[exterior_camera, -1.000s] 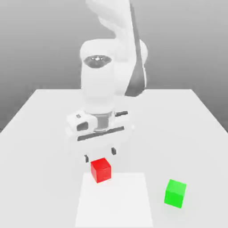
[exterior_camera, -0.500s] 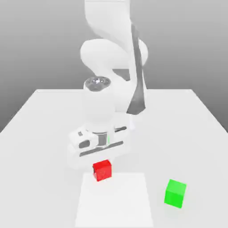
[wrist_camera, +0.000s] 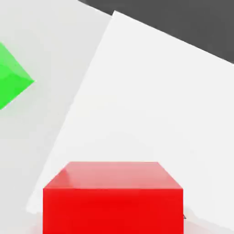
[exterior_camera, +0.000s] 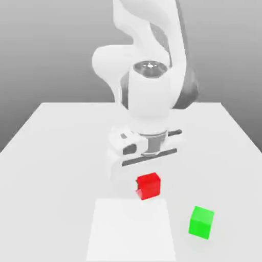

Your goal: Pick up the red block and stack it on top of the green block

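Note:
The red block (exterior_camera: 148,186) hangs just under the white hand, above the table, and it looms close in the hand view (wrist_camera: 113,196). My gripper (exterior_camera: 148,180) is shut on it, and the block hides most of the fingers. The green block (exterior_camera: 201,222) rests on the table toward the exterior view's right and nearer the front than the red block. It appears in the hand view (wrist_camera: 11,80) off to one side, apart from the red block.
A bright white square patch (exterior_camera: 132,230) lies flat on the pale grey table (exterior_camera: 51,153) at the front, just left of the green block in the exterior view. The big white arm (exterior_camera: 148,97) rises behind the hand.
The hand came down onto the red block and closed on it. It has since carried the block up and toward the exterior view's right, nearer the green block, which has not moved.

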